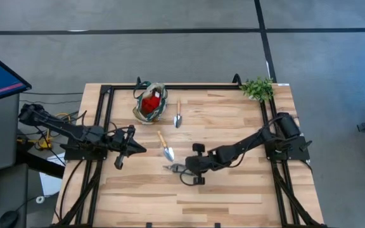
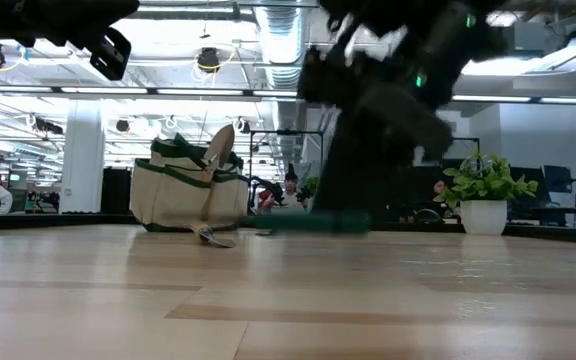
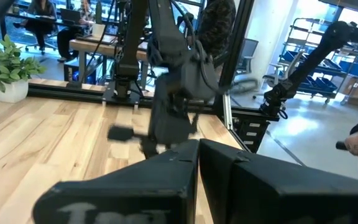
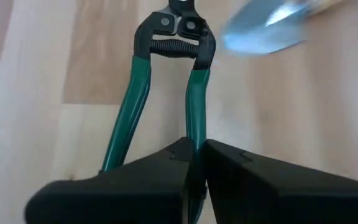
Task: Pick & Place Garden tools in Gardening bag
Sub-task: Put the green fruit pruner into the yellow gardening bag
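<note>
Centrally, right claw (image 4: 195,163) pinching shears (image 4: 166,87) handle; trowel (image 1: 166,147) adjacent.

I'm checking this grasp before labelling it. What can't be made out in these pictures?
- Pruning shears: blades cut off by the right wrist view's edge; in the high view the right gripper covers the handles.
- Gardening bag: contents under the red piece hidden.
- Left gripper: blurred in its wrist view.

black jointed arms (image 1: 239,149), matte end effectors (image 4: 194,155)
</note>
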